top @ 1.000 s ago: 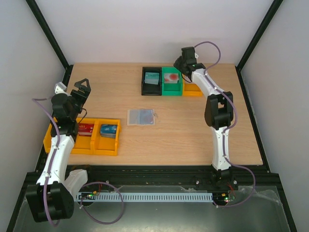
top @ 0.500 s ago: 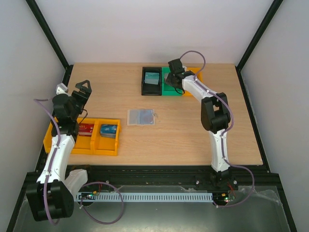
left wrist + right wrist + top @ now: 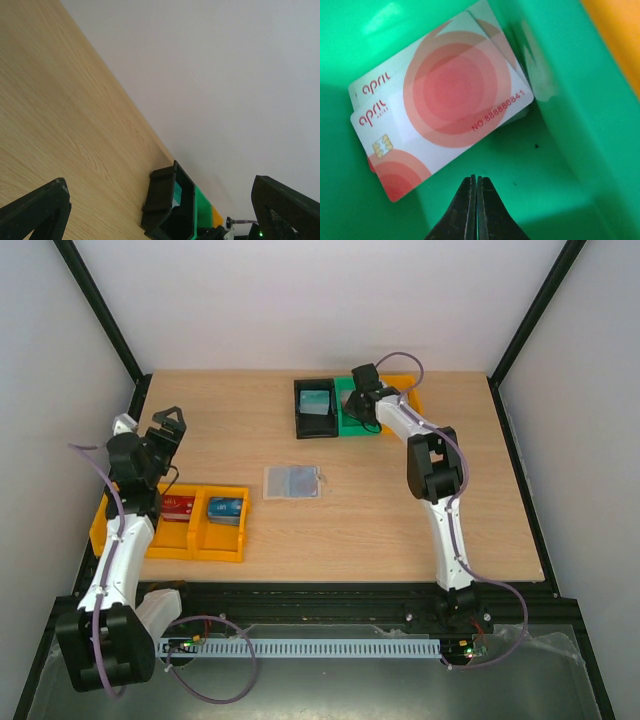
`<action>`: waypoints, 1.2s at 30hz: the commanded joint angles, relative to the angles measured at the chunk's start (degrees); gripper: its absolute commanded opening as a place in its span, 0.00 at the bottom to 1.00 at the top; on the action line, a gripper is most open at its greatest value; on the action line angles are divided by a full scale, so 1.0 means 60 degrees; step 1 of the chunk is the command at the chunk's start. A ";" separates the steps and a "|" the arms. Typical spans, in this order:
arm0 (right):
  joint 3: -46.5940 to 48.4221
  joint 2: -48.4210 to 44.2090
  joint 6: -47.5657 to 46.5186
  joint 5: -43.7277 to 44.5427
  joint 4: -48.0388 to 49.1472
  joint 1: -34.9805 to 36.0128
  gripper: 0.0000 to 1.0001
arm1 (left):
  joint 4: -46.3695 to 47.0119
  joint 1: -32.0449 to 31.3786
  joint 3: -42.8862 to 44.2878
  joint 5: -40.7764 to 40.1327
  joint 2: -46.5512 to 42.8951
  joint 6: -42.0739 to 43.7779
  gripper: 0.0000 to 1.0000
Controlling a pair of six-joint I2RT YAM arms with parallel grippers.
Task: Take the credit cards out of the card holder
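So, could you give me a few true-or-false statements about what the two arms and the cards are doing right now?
1. The right pincer is shut and points into the green bin. True.
2. The left pincer grips a card. False: it is open and holds nothing.
3. The card holder sits inside the black bin. False: it lies on the bare table, mid-way across.
4. The cards in the green bin are white with red circles. True.

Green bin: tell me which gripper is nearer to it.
Right. The right gripper is down inside the green bin, shut by the cards there. The left gripper hangs open far away, over the table's left side near the yellow bins.
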 commanded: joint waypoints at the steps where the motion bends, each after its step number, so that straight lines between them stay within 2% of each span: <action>1: 0.0997 0.0768 0.0398 -0.0308 0.0152 -0.0036 0.02 | 0.0156 0.0269 0.0236 -0.0064 0.0161 0.0019 1.00; 5: 0.1893 0.1369 0.0662 -0.0434 0.0309 -0.0036 0.02 | 0.0347 0.0397 0.0294 -0.0058 0.0265 0.0112 0.99; 14: 0.2215 0.1392 0.1292 -0.0120 0.1467 -0.0037 0.01 | 0.0400 0.0639 0.0363 -0.0050 0.0319 0.0253 0.99; 21: 0.1777 0.0012 0.0462 0.0413 0.1040 0.0027 0.02 | 0.0264 0.0565 0.0194 0.0139 0.0325 0.0518 0.99; 24: 0.1245 -0.0971 -0.0493 0.0743 0.0998 0.0152 0.02 | 0.0068 -0.0149 0.0279 0.0290 0.0386 0.1574 0.99; 26: 0.0886 -0.1635 -0.1253 0.0949 0.0629 0.0301 0.05 | -0.0309 -0.0914 0.0459 0.0390 0.0560 0.2524 1.00; 29: -0.0447 -0.2713 -0.1990 0.1028 0.0129 0.0713 0.12 | -0.1118 -0.1871 0.0620 0.0546 0.1015 0.2786 0.98; 31: -0.1895 -0.3546 -0.2238 0.0534 0.0264 0.1014 0.19 | -0.1300 -0.2231 0.0572 0.0881 0.1448 0.2715 0.97; 33: -0.3122 -0.4240 -0.2567 -0.0566 0.0426 0.1325 0.29 | -0.1330 -0.2497 0.0680 0.0954 0.1859 0.2813 0.96; 36: -0.4059 -0.4526 -0.2768 -0.1293 -0.0040 0.1934 0.42 | -0.1506 -0.2789 0.1230 0.1060 0.2633 0.3109 0.96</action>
